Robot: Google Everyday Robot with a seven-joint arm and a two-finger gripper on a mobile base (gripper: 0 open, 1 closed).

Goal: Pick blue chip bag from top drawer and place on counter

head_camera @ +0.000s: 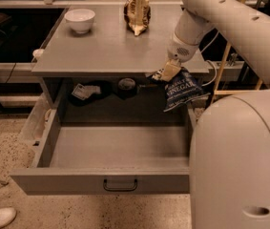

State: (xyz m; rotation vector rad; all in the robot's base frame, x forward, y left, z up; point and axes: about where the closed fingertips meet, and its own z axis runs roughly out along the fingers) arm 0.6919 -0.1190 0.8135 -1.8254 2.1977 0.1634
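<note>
gripper (pixel 167 72) pinching blue chip bag (pixel 182 90), apparently level with counter (pixel 110 46) edge, above open top drawer (pixel 77 181)

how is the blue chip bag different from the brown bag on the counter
The blue chip bag is dark navy with white lettering; the brown bag is brown and cream. The blue chip bag hangs from the claw by the counter's front edge; the brown bag stands on the counter. Both are snack bags.
</note>
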